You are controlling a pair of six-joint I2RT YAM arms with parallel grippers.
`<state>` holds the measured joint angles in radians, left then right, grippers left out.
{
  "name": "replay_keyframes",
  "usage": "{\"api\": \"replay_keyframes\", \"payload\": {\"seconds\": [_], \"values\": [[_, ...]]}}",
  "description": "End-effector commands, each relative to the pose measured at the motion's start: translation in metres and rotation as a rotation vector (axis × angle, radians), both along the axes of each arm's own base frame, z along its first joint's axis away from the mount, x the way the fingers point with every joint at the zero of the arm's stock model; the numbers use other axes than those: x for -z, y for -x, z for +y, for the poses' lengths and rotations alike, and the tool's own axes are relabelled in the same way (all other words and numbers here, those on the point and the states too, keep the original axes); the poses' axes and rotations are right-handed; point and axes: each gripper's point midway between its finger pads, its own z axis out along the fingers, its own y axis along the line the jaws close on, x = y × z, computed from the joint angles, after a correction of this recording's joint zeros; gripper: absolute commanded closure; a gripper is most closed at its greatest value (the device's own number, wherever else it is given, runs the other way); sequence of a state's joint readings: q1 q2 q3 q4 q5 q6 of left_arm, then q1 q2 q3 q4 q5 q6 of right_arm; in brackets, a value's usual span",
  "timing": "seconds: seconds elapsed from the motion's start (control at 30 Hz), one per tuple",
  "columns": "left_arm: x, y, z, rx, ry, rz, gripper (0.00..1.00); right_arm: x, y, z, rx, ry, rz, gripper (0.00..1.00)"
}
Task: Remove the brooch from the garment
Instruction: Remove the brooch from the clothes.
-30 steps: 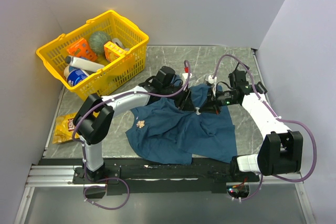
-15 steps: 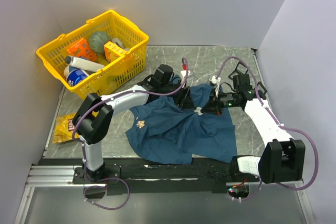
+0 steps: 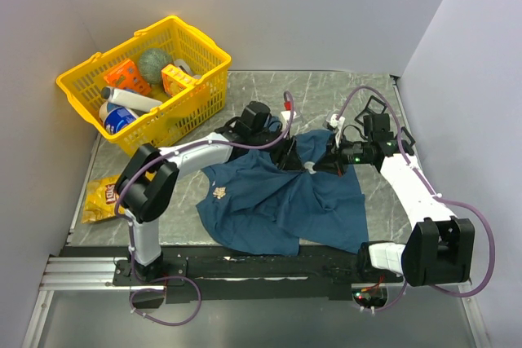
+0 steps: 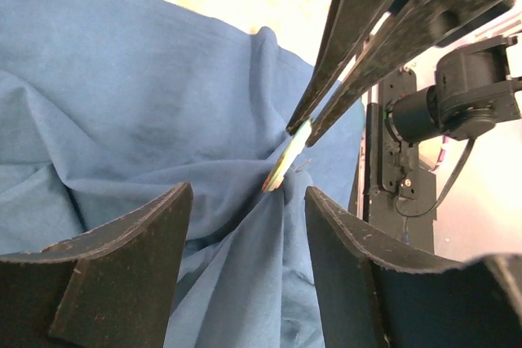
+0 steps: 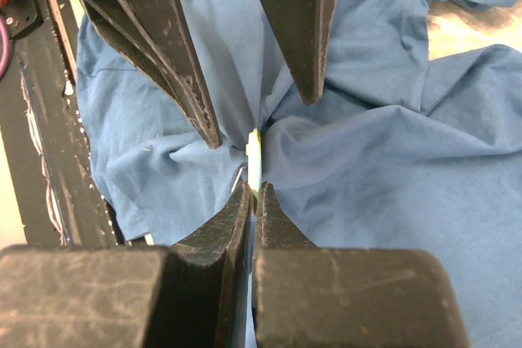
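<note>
Extraction step: brooch gripped atop the garment's puckered peak.
The right gripper clamps it edge-on; left gripper stands open astride that peak. Next, likely: restrain cloth, pull brooch free.

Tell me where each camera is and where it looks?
Top: high behind the arms, looking down at table, basket, shirt; both arms show.
Left wrist: on the left arm, facing the shirt; own open jaws below, right jaws above.
Right wrist: on the right arm, facing the left jaws; own shut jaws below.
Both wrist views share the pinched brooch.
</note>
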<state>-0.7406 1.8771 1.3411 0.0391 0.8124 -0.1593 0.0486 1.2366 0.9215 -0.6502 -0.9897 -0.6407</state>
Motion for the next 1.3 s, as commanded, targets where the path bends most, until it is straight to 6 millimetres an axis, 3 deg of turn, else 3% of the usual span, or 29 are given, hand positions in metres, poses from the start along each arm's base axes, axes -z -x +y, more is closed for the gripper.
{"api": "replay_keyframes", "payload": {"seconds": [0.0, 0.6, 1.0, 1.1, 1.17, 1.27], "values": [[-0.002, 0.001, -0.008, 0.01, -0.005, -0.04, 0.36, -0.008, -0.01, -0.005, 0.04, 0.005, -0.07, 1.0], [0.015, 0.009, -0.014, 0.04, -0.068, -0.058, 0.31, -0.017, -0.028, -0.025, 0.178, -0.019, -0.101, 1.0], [0.022, 0.017, -0.017, 0.075, -0.085, -0.052, 0.39, -0.016, -0.029, -0.029, 0.193, -0.02, -0.101, 1.0], [0.024, 0.019, -0.019, 0.084, -0.087, -0.047, 0.44, -0.017, -0.029, -0.029, 0.194, -0.02, -0.104, 1.0], [0.025, 0.02, -0.019, 0.087, -0.088, -0.046, 0.52, -0.017, -0.03, -0.029, 0.193, -0.021, -0.104, 1.0], [0.027, 0.022, -0.02, 0.093, -0.089, -0.045, 0.74, -0.014, -0.029, -0.028, 0.193, -0.022, -0.093, 1.0]]}}
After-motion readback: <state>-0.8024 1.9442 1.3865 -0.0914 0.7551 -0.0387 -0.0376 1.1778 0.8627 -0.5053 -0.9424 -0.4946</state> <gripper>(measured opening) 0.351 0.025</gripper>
